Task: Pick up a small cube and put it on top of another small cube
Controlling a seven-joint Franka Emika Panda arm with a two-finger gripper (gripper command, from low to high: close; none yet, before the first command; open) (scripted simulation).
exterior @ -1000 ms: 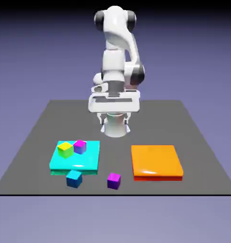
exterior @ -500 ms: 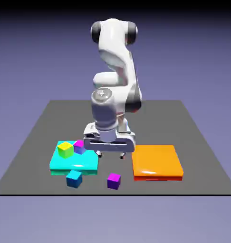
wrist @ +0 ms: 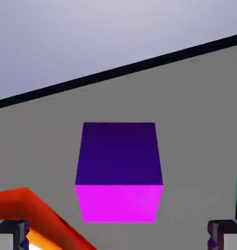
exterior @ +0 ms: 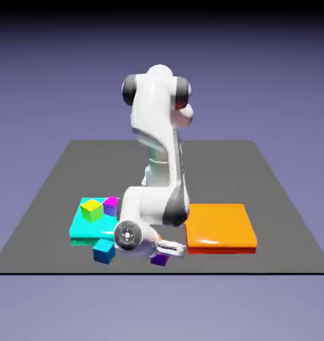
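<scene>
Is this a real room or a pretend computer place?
Probably a pretend one: a computer-drawn robot test table. The flat dark grey table, glossy orange square slab and tiny magenta-topped purple cube sit before a plain blue-violet backdrop.

Arm: you are seeing it folding forward and low toward the table's near edge.
Wrist: it is sitting just above the tabletop.
Gripper (wrist: 118, 234): its jaws are standing wide apart, gripping nothing.

A computer-rendered test scene, not a real room: a flat grey bench (exterior: 285, 200) floats before a plain blue-violet backdrop (exterior: 271, 80) (no walls or furniture), with a glossy white robot arm (exterior: 158, 153) at 12 o'clock and flat-coloured blocks.
</scene>
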